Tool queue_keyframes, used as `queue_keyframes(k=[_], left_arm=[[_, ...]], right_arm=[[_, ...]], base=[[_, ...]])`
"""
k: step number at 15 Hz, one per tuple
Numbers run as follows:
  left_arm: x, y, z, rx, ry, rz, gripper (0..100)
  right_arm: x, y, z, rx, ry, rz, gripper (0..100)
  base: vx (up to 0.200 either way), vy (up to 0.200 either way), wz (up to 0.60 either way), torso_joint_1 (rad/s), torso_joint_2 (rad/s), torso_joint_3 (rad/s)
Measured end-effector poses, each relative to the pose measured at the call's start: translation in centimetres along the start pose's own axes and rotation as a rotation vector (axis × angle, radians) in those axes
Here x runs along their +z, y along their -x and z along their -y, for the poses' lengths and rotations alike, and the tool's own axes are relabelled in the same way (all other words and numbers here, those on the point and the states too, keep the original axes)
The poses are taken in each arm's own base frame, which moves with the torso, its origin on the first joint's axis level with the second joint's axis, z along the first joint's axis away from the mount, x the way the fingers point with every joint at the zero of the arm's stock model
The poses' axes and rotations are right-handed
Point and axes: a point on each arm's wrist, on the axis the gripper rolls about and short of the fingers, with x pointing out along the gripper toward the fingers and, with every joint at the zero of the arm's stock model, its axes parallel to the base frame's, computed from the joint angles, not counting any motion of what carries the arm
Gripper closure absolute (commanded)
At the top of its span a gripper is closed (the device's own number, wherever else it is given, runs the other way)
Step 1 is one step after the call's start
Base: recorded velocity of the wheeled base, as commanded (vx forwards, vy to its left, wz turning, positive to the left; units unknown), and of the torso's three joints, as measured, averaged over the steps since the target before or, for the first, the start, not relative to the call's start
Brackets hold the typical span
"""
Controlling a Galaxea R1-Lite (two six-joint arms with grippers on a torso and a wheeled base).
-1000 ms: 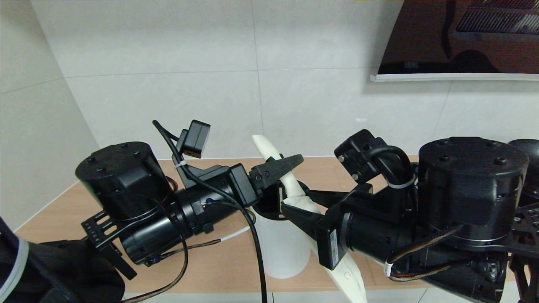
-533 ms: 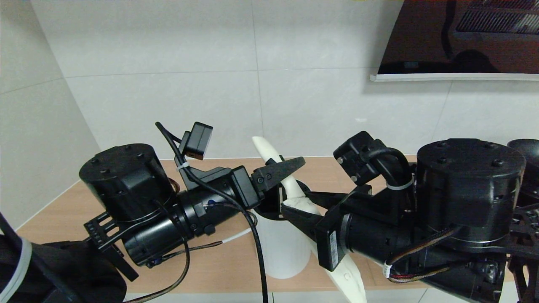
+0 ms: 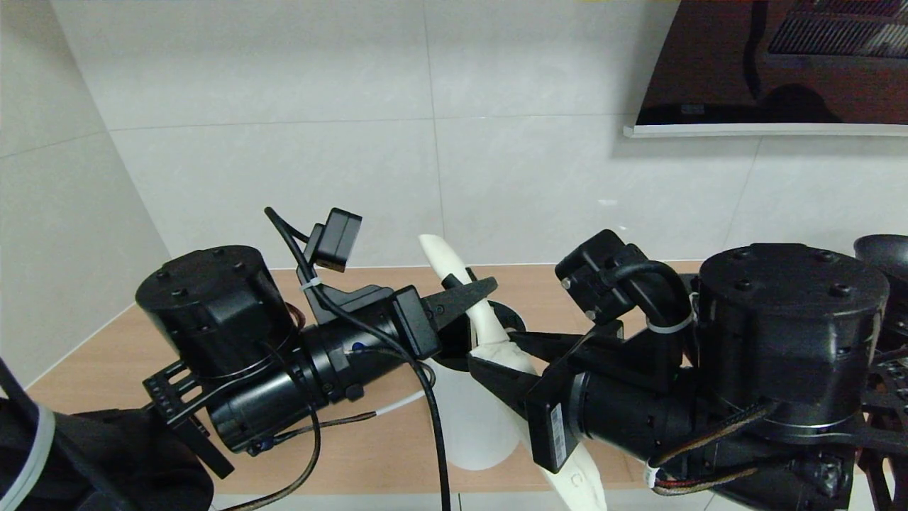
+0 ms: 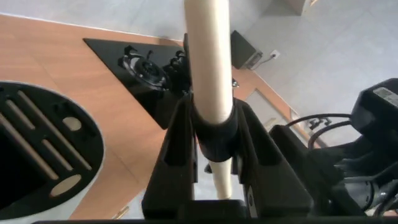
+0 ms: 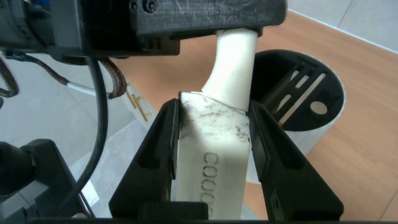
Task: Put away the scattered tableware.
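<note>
While both grippers clamp it, the cream sheathed knife hangs mid-frame near the mouth of the white utensil holder (image 3: 475, 426). Left gripper (image 4: 211, 127) is closed on the round handle, right gripper (image 5: 214, 143) closed on the broad sheathed end. It looks light, stiff and smooth, probably slippery, so the handle is the safer hold. Wooden counter (image 3: 113, 362), tiled wall (image 3: 284, 106), dark hood (image 3: 773, 64) upper right.

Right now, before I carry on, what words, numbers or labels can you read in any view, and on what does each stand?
Nothing reads clearly enough to quote.
Embossed marks on the white utensil's broad end: a row of rounded characters, not certain as a word.
White sticker on the right arm's wrist: print too small.
White label on a black box in the left wrist view: blurred.
</note>
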Motion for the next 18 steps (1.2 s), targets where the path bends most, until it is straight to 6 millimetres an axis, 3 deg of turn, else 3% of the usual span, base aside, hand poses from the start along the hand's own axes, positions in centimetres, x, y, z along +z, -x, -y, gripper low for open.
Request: queue_keyframes(k=[10, 11, 18], left_arm=[[0.09, 0.2, 0.39, -0.017, -0.001, 0.018, 100], [0.02, 0.19, 0.45, -0.019, -0.002, 0.017, 100], [0.59, -0.11, 0.84, -0.001, -0.011, 0.07, 100]], right_arm=[[0.1, -0.01, 0.08, -0.029, 0.0, 0.007, 100], [0.09, -0.01, 0.09, -0.03, 0.0, 0.005, 0], [0.28, 0.1, 0.13, -0.034, -0.03, 0.014, 0]], base=[[0.0, 0.0, 0.0, 0.0, 0.0, 0.0], [0.0, 0.0, 0.0, 0.0, 0.0, 0.0], [0.0, 0.0, 0.0, 0.0, 0.0, 0.0]])
